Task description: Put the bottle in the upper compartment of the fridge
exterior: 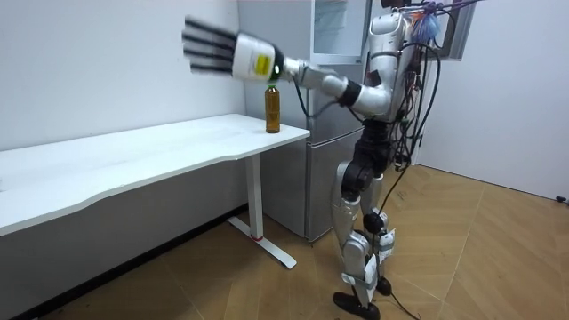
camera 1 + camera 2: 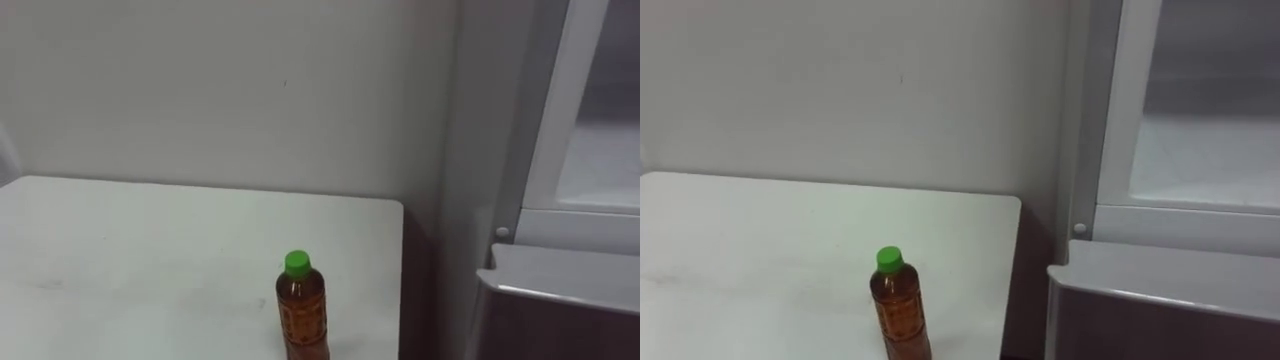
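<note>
White table [image 2: 150, 250] runs along the wall. In the room view the robot's left hand [image 1: 233, 55] is raised, fingers straight, holding nothing. An amber, green-capped bottle [image 2: 302, 315] stands upright near the table's right end. The fridge [image 2: 560, 300] stands just beside the table.

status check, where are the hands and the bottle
Left hand open, raised out to the side, holding nothing. Bottle upright on table end beside fridge. Nothing blocking it.
</note>
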Controlling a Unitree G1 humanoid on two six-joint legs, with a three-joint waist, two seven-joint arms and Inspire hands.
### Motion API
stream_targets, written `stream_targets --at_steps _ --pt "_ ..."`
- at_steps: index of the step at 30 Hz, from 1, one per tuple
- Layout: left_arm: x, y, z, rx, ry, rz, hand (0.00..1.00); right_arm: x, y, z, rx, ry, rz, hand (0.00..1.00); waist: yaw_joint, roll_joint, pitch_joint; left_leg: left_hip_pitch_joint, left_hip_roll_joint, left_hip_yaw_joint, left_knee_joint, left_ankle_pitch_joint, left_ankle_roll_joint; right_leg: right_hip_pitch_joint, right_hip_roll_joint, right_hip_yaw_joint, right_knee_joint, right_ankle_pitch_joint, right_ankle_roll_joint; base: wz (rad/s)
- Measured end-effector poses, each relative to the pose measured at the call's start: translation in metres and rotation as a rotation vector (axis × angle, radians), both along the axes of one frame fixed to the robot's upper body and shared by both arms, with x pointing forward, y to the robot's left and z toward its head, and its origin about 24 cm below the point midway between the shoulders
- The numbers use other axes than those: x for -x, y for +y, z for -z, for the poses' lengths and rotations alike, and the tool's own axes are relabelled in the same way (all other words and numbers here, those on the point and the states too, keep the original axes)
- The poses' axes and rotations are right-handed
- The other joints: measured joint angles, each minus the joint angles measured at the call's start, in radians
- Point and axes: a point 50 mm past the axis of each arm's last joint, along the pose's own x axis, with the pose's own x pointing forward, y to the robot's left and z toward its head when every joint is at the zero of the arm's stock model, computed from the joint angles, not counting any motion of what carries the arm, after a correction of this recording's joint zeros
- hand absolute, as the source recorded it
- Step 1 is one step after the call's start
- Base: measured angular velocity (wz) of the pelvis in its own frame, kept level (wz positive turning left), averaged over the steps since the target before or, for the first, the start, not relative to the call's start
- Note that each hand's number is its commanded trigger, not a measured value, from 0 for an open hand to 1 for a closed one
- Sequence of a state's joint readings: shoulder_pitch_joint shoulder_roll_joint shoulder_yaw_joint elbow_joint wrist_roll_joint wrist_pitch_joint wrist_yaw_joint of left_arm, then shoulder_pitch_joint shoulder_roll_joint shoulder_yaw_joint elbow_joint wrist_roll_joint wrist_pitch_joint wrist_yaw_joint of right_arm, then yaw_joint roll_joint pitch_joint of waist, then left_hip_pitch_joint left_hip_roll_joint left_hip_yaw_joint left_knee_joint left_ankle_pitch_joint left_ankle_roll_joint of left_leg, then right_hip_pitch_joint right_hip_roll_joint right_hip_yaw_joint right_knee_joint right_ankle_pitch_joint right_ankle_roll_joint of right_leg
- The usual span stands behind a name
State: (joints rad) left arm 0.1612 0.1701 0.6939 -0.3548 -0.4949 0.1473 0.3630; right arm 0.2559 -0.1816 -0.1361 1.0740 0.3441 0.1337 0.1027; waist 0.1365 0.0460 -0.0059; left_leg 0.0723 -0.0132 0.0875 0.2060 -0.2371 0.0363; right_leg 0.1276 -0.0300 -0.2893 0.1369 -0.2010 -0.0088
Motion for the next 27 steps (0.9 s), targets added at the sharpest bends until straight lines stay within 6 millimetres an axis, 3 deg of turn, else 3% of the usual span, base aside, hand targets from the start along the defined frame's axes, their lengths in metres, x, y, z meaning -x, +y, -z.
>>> stream_targets --at_steps 3,5,9,11,15,17,23,27 --pt "0.015 0.005 0.032 0.107 0.098 -0.076 0.0 0.0 0.003 0.001 -0.003 0.002 0.001 0.0 0.002 -0.016 0.0018 0.004 -0.001 -0.01 -0.001 0.0 0.0 0.014 0.0 -0.004 0.0 -0.002 0.001 0.09" --pt "0.027 0.008 0.064 0.187 0.221 -0.132 0.0 0.0 0.005 0.002 0.005 0.011 -0.022 0.0 0.001 -0.018 0.0021 0.013 -0.002 -0.013 -0.004 0.0 0.0 0.023 0.0 -0.009 -0.001 -0.003 0.002 0.07" --pt "0.043 -0.002 0.115 0.303 0.404 -0.161 0.0 -0.004 0.007 0.002 0.01 0.007 -0.04 0.0 -0.003 -0.022 0.0034 0.018 -0.003 -0.023 -0.011 -0.001 0.001 0.029 0.001 -0.015 0.0 -0.003 0.002 0.06" --pt "0.054 -0.015 0.155 0.387 0.55 -0.154 0.0 -0.008 0.006 0.002 0.019 -0.005 -0.057 0.0 -0.008 -0.024 0.0041 0.026 -0.002 -0.027 -0.022 -0.001 0.001 0.039 0.002 -0.016 0.0 -0.003 0.002 0.0" --pt "0.075 -0.044 0.207 0.489 0.791 -0.08 0.0 -0.016 0.007 0.002 0.031 -0.028 -0.092 0.0 -0.023 -0.033 0.0054 0.022 -0.002 -0.03 -0.018 -0.001 0.001 0.036 0.002 -0.023 0.001 -0.003 0.002 0.01" --pt "0.095 -0.064 0.235 0.531 0.96 -0.005 0.0 -0.015 0.008 0.002 0.032 -0.031 -0.101 0.0 -0.03 -0.036 0.0063 0.026 0.0 -0.023 -0.019 -0.001 0.001 0.039 0.003 -0.018 0.001 -0.003 0.002 -0.06" --pt "0.143 -0.086 0.267 0.548 1.27 0.109 0.0 -0.017 0.012 0.003 0.03 -0.034 -0.126 0.0 -0.057 -0.048 0.0082 0.028 0.0 -0.019 -0.022 -0.001 0.001 0.038 0.002 -0.014 0.001 -0.003 0.002 -0.01" --pt "0.157 -0.096 0.274 0.56 1.356 0.167 0.0 -0.019 0.015 0.005 0.026 -0.031 -0.15 0.0 -0.076 -0.053 0.012 0.027 0.0 -0.015 -0.023 -0.001 0.001 0.037 0.001 -0.013 0.001 -0.003 0.002 0.0"
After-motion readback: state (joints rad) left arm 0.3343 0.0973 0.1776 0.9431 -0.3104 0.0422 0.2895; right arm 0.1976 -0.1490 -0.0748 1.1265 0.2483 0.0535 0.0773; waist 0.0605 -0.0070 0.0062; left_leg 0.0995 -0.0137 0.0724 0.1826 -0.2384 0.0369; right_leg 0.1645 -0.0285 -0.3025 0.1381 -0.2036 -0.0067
